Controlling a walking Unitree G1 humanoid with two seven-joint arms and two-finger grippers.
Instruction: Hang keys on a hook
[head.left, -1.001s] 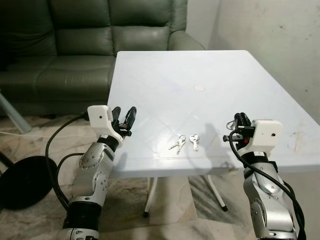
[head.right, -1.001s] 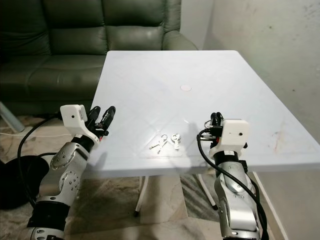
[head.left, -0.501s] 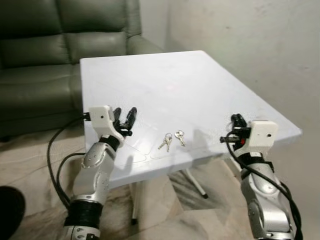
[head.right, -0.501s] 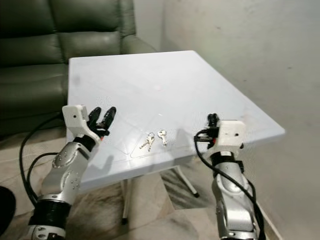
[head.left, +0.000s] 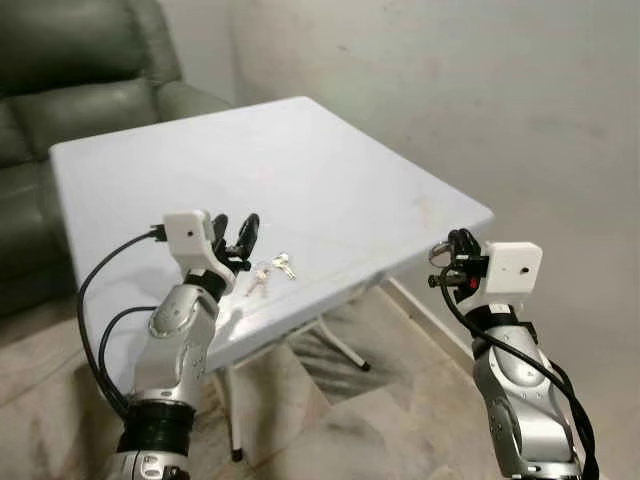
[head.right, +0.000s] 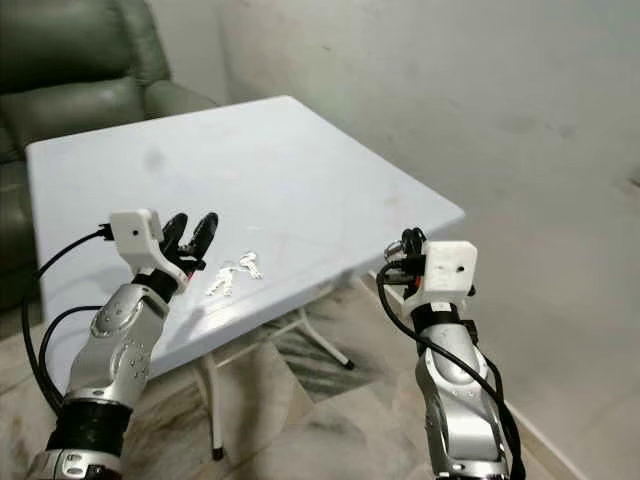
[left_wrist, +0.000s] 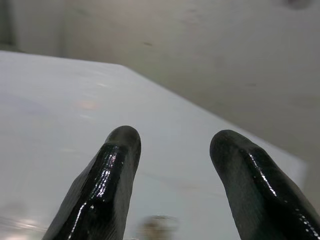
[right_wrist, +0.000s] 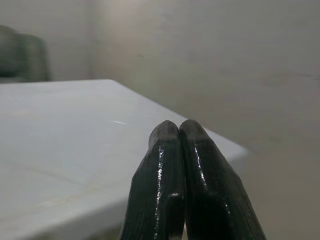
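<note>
White counter (head.left: 300, 150) ahead and to my left, one corner jutting toward the bare grey wall (head.left: 480, 90). Dark green sofa (head.left: 60, 90) behind its far side.

Keys (head.left: 270, 268): small silver bunch lying flat on the counter top, near the front edge, loose, nothing touching them. In the right eye view they sit at the same spot (head.right: 232, 272), two or three keys fanned out.

My left pincer (head.left: 234, 240): raised over the near edge of the counter, just beside the keys, on their left. Fingers (left_wrist: 107, 185) apart, a clear gap between the two black tips, nothing between them. In the left wrist view a blurred pale shape low between the tips may be the keys; too soft to be sure.

My right pincer (head.left: 455, 250): held up off the counter's corner, over the tiled floor (head.left: 380, 420), well apart from the keys. Fingers (right_wrist: 165, 190) pressed together tip to tip, holding a metal ring. The right wrist view looks along them toward the counter edge and the wall beyond.

Black cable (head.left: 95, 320) loops from my left wrist camera down along the arm.
</note>
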